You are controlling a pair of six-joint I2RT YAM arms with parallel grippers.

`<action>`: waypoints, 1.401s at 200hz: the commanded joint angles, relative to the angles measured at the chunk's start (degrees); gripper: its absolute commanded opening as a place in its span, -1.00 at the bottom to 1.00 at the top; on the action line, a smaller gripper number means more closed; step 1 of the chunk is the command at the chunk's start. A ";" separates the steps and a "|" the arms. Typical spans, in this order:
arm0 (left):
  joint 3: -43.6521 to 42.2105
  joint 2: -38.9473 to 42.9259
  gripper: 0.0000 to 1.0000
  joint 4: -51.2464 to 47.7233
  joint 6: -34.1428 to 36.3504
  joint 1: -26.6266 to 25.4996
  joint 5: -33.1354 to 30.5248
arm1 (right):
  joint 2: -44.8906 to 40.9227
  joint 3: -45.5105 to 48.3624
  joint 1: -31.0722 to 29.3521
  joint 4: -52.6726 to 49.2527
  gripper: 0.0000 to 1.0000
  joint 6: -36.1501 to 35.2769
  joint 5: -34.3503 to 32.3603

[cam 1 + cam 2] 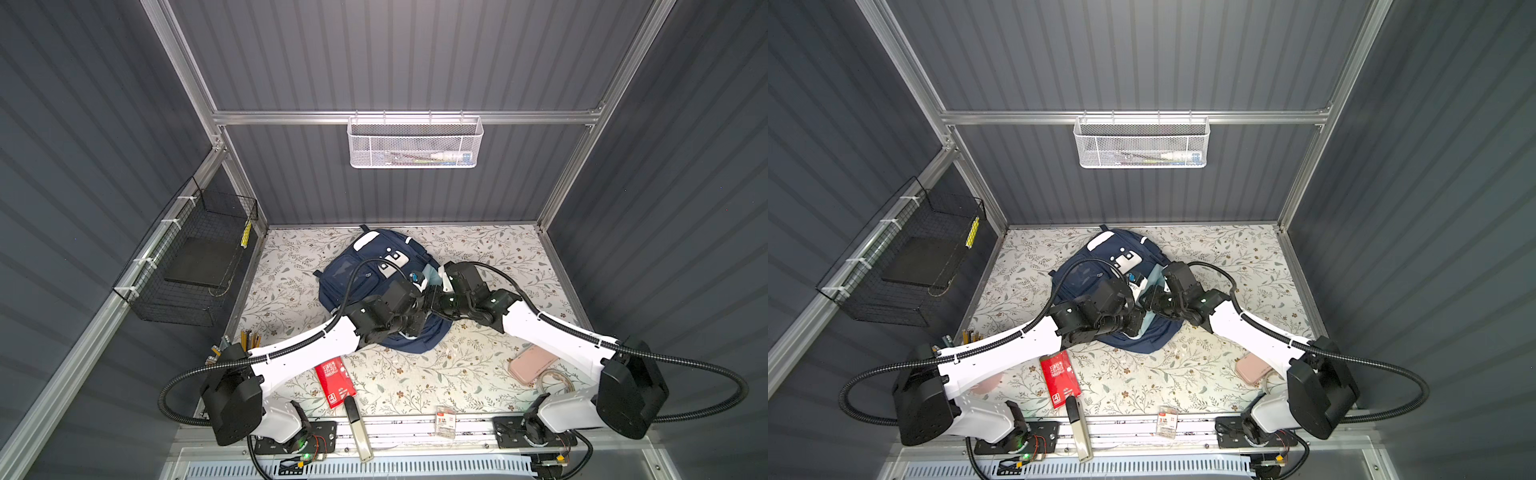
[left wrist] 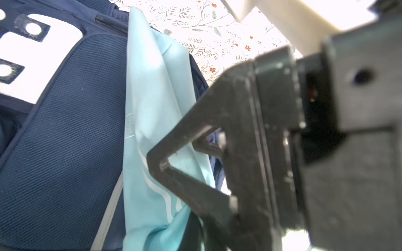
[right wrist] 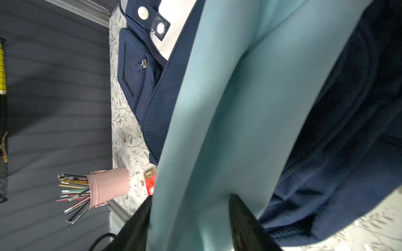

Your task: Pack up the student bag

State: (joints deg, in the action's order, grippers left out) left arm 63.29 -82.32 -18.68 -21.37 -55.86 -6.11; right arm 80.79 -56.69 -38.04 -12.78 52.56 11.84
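Lying rear-centre on the worktop (image 1: 478, 257), the student bag (image 1: 345, 282) has light-blue fabric (image 3: 228, 108) against its side. Left gripper (image 1: 415, 286) closed, contents unclear. Right gripper (image 3: 191, 196) straddles the fabric; clamping cannot be told.

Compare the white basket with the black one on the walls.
The white mesh basket is fine-meshed, on the back rail; the black wire basket is an open grid, on the left wall. White holds small pale items; black holds a dark flat slab. Both hang above the table.
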 commanded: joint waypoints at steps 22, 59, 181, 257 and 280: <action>1.05 -0.46 -1.00 3.60 1.51 -0.55 2.82 | 1.52 0.05 0.51 1.25 -0.42 0.09 0.46; 0.66 0.17 -0.51 4.03 1.01 -0.63 3.16 | -1.12 1.48 0.66 -0.81 -0.85 -1.15 -1.76; 7.62 -5.93 0.64 -4.01 15.78 0.07 -5.97 | -31.50 10.43 15.71 -21.42 -1.00 -13.33 -10.80; 14.90 -23.31 0.51 -7.95 20.85 -0.40 -17.88 | -36.41 13.86 23.45 -23.09 -1.00 -16.24 -6.07; 15.44 -25.32 0.21 -6.55 21.50 -0.48 -19.99 | -36.26 14.78 23.45 -21.57 -1.00 -16.04 -4.37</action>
State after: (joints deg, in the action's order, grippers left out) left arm 76.27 -106.48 -24.84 -2.02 -55.94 -20.60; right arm 45.12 -42.89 -14.76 -36.03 37.52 4.82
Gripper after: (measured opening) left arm 0.684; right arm 0.042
